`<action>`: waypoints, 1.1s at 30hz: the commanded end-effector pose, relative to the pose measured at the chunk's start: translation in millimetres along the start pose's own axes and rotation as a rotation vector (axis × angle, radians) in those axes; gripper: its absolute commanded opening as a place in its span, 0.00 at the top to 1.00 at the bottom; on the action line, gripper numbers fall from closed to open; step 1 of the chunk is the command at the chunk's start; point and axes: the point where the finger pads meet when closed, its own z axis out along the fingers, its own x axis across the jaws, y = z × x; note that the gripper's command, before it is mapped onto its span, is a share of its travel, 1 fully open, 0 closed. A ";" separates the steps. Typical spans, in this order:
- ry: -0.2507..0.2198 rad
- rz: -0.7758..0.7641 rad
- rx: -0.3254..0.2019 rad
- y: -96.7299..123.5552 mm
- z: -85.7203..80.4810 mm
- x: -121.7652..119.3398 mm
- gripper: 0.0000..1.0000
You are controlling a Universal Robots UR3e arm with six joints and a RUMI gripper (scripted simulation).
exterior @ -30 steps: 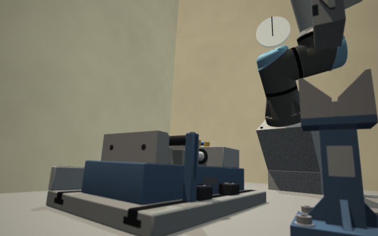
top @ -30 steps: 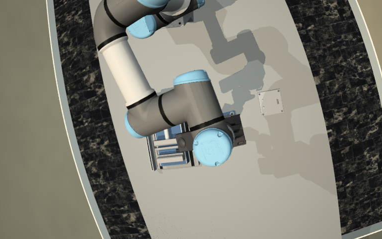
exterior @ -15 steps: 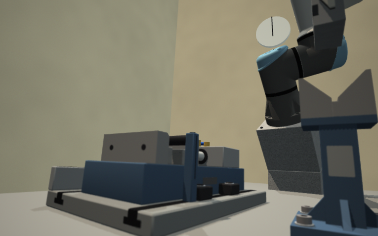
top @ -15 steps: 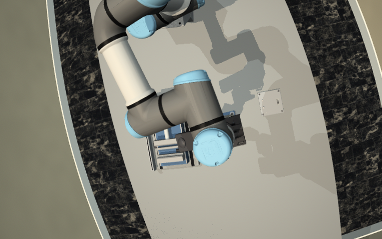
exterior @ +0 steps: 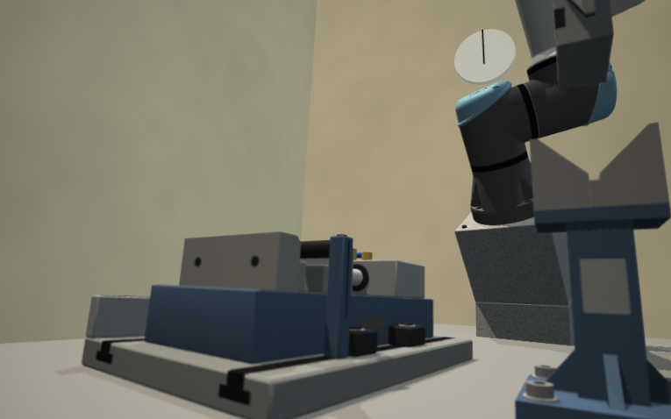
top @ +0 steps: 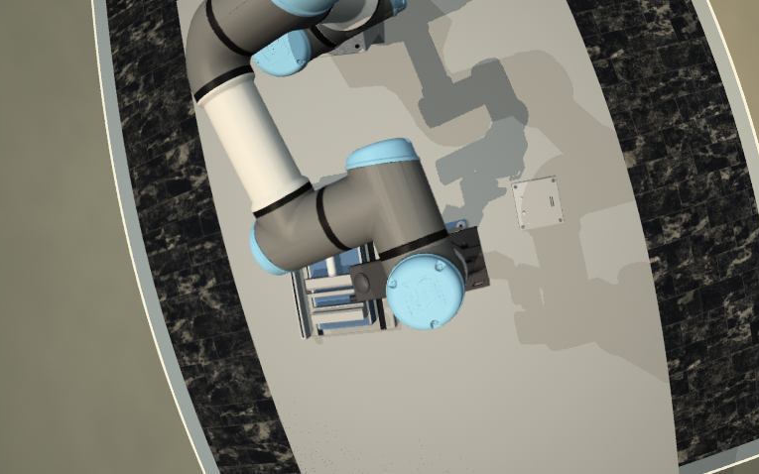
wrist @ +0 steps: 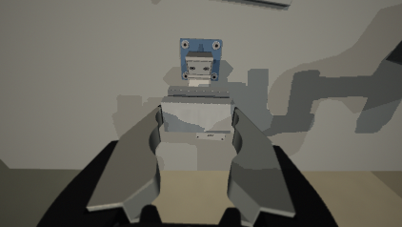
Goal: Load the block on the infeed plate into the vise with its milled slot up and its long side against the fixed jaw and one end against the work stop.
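Observation:
My gripper (wrist: 198, 107) is shut on the part, a pale grey block (wrist: 197, 120) held crosswise between the fingertips. A groove along its upper edge in the wrist view looks like the slot. In the top view the arm hides fingers and part. The vise is open: its fixed jaw (top: 338, 316) (exterior: 228, 259) has two holes, and the other jaw (top: 329, 284) is on the cylinder's rod (top: 330, 266) (exterior: 357, 277). The work stop (exterior: 315, 249) is a black rod on a blue post. The low bars are not clearly visible. The V-block (exterior: 559, 187) is empty.
The tall blue V-block stand (exterior: 603, 333) stands beside the vise. A blue bolted base (wrist: 184, 59) shows beyond the part in the wrist view. A flat plate (top: 537, 202) lies right of the arm. The vise base (exterior: 369, 377) and blue post (exterior: 339, 296) are obstacles.

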 end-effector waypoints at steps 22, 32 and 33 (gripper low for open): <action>-0.002 0.001 0.116 1.4 -1.3 -1.1 1.00; -0.002 0.001 0.208 2.2 -1.2 -1.1 1.00; -0.002 0.001 0.220 2.3 -1.1 -1.1 1.00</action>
